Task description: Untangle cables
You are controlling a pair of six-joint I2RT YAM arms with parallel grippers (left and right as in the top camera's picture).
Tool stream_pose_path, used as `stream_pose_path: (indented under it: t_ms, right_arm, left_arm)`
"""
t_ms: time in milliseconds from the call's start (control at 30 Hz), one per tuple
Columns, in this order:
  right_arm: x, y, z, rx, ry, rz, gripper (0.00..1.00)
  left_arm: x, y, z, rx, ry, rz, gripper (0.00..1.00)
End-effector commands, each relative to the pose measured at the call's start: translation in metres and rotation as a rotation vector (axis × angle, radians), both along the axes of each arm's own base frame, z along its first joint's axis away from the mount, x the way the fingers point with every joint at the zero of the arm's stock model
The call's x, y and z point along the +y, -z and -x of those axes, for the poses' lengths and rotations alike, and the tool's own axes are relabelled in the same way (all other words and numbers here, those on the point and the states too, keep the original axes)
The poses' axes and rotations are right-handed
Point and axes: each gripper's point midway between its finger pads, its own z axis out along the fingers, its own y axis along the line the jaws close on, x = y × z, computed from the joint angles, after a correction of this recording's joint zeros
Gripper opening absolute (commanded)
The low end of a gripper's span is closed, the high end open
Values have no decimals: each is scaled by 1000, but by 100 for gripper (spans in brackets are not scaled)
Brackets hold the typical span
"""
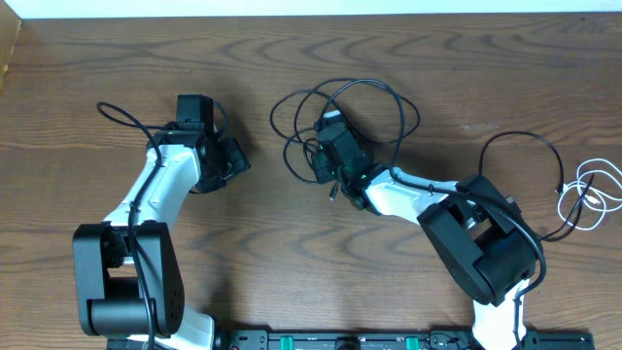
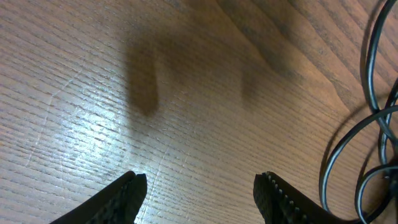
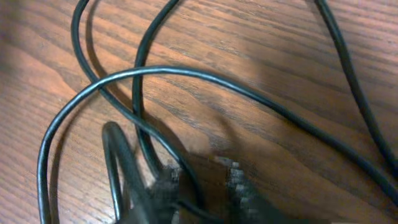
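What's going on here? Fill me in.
Two robot arms are untangling cables on a wooden table. The right pincer is down in the black cable tangle, jaws slightly parted with strands at its tips. The left pincer hangs open over bare wood beside it, holding nothing. A white cable lies apart near the table's right edge.

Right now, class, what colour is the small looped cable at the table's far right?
White; the looped cable shows best in the overhead view.

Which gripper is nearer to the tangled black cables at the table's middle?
Right. The right gripper is down among the black cable loops; the left gripper is over the bare table to their left, touching none.
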Motion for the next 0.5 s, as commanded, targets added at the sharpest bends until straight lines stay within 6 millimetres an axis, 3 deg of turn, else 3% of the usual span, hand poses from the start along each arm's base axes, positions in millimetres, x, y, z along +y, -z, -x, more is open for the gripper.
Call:
stream_pose_path:
  t_ms: [0,133,300,467]
  right_arm:
    - [2,12,7,3,-105,64,29]
    - [14,11,14,2,-209,48,31]
    - [17,7,12,-13,-214,37,31]
    - [14,10,13,-37,-280,101,45]
  left_arm:
    - [1,4,2,7,6,-12,61]
    - [1,4,2,7,6,-12,62]
    - [1,4,2,7,6,-12,62]
    - [1,3,2,6,6,-12,62]
